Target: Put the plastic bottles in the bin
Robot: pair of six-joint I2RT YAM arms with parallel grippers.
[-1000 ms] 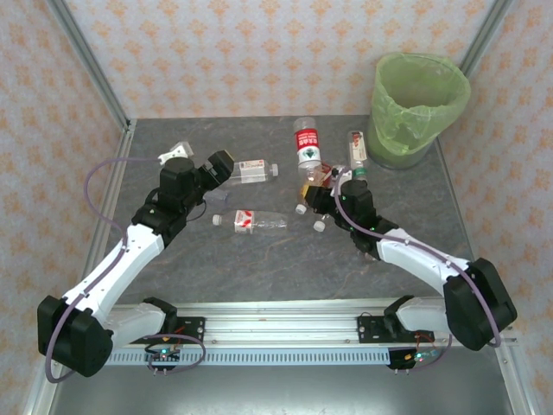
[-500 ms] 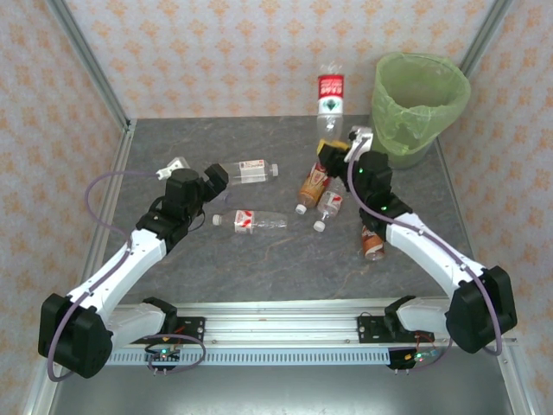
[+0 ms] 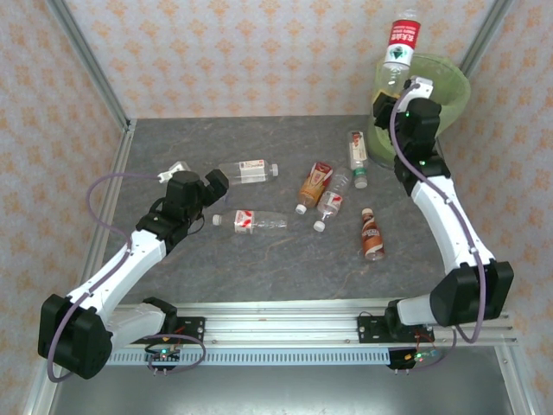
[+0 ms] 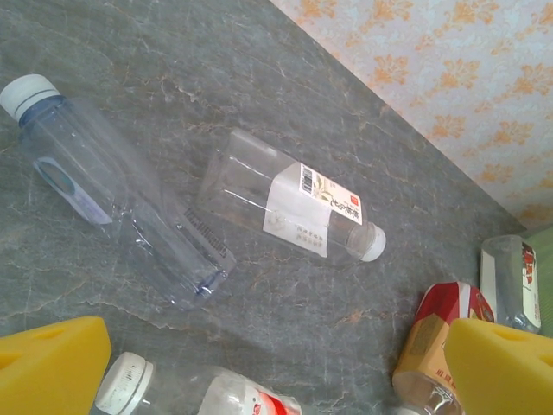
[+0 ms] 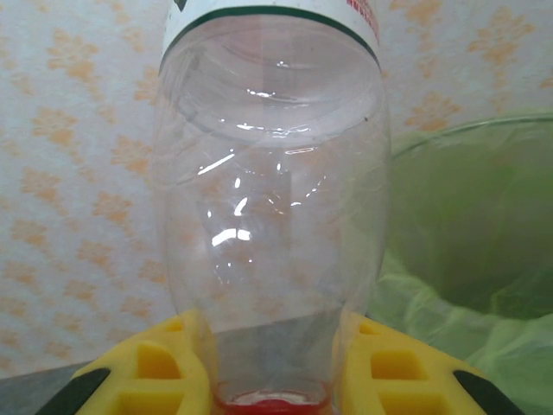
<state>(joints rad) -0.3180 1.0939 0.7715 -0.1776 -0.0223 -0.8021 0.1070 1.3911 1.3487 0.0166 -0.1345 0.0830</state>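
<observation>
My right gripper is shut on a clear plastic bottle with a red-and-white label, holding it by its red-capped neck, base up. The bottle is raised at the left rim of the bin, a round basket with a light-green liner. In the right wrist view the bottle stands between my yellow fingers, and the bin's liner is behind it on the right. My left gripper hangs open over the table's left side, with nothing between its jaws. Just beyond it lie two clear bottles.
Several more bottles lie on the grey table: one near the middle, an orange-labelled one, a clear one beside it, a green-labelled one and a brown one. Patterned walls close the back and sides.
My right arm has lifted the red-labelled bottle from the table's middle, up and to the right, to the bin's rim. The left arm has hardly moved and stays open.
</observation>
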